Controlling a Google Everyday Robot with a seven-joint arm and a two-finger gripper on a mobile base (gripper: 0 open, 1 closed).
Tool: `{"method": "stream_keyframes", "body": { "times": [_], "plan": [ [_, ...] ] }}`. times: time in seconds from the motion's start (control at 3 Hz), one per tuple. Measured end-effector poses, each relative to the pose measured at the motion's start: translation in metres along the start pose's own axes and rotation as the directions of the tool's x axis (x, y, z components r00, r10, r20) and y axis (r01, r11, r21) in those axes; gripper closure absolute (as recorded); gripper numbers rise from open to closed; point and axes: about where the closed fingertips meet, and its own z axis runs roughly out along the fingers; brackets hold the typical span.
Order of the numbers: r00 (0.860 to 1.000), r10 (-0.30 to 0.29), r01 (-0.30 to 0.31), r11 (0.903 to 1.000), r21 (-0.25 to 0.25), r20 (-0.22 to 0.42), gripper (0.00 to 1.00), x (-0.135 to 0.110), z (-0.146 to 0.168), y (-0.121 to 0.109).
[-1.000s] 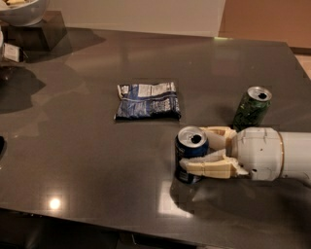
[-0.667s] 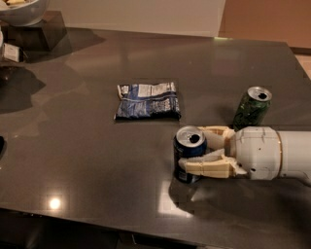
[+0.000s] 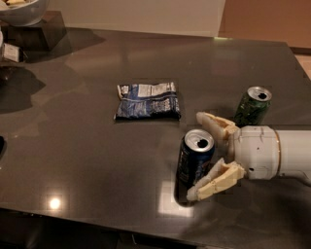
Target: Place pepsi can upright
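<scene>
The pepsi can (image 3: 193, 168), dark blue with a silver top, stands upright on the dark table (image 3: 97, 146) near its front edge. My gripper (image 3: 196, 155) reaches in from the right at can height. Its cream fingers (image 3: 217, 181) are spread, one behind the can and one in front of it. The far finger stands apart from the can. The near finger overlaps the can's lower right side.
A green can (image 3: 252, 106) stands upright just behind my gripper's white wrist. A flat blue-and-white snack bag (image 3: 148, 100) lies to the can's upper left. A white bowl (image 3: 22, 9) on a dark block sits at the far left corner.
The can stays upright, its top now a little farther right. The far finger has shifted slightly away from the can; the arm has hardly moved.
</scene>
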Motion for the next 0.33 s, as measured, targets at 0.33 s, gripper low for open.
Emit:
{"method": "stream_keyframes", "body": {
  "times": [0.33],
  "plan": [
    [1.000, 0.000, 0.000, 1.0000, 0.000, 0.000, 0.00, 0.0000, 0.0001, 0.0000]
  ]
}}
